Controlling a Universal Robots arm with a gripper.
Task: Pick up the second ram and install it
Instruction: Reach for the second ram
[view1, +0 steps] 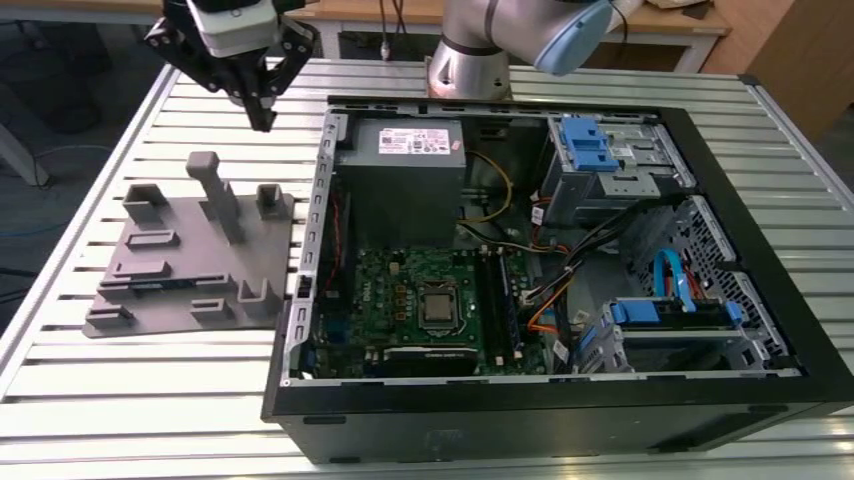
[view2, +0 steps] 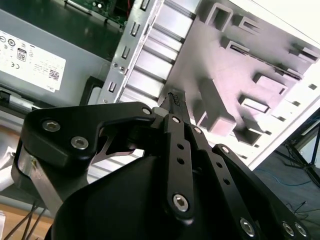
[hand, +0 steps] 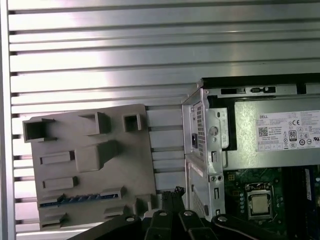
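Closest in the second wrist view, one gripper has its fingers pressed together, empty, over bare table slats. One grey tray lies on one side and one open computer case on the other.

In the first wrist view, the second ram sits edge-up in a tray slot, apart from the gripper.

In the exterior view, the gripper hangs clear of the tray's upright posts and the case rim. One power supply and one CPU sit inside.

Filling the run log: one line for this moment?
hand shut, empty | over table between tray and case | ram in tray
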